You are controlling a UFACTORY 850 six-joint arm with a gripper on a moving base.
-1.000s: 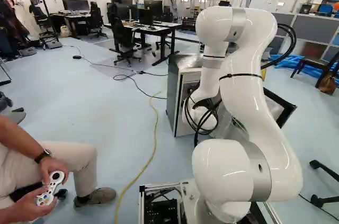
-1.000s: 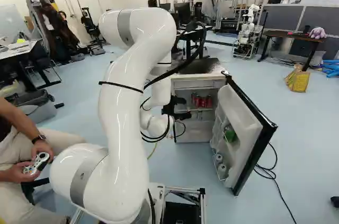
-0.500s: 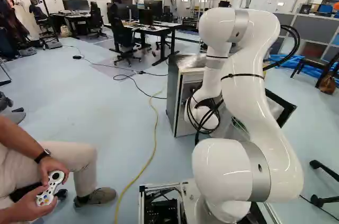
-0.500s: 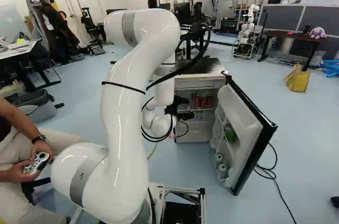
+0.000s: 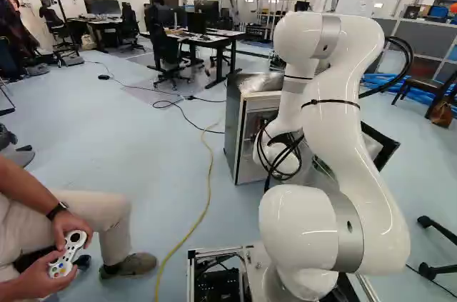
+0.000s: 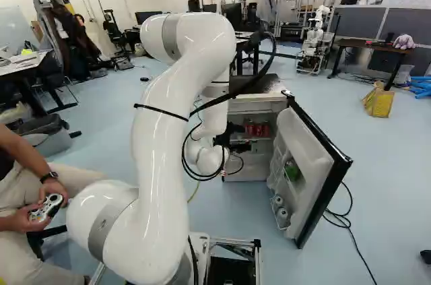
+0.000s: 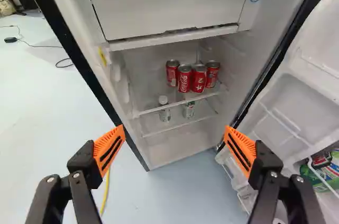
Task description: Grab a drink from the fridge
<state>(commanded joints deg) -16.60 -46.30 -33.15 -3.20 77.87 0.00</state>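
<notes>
The left base view looks ahead and a little down from behind the arm [image 5: 335, 123], on its left; the fridge [image 5: 233, 127] stands partly hidden beyond. The right base view looks the same way from behind the arm's right and catches the fridge's inside and open door [image 6: 304, 153]. Both share the arm, the fridge and the controller [image 5: 68, 252]. The wrist view, nearest, looks along the gripper [image 6: 242, 138] into the fridge, sharing the cans [image 7: 198, 78] and door with the right base view.

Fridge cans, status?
Gripper open, empty. Four red cans ungrasped on upper shelf. Fridge door open; nothing visible blocking the cans.
</notes>
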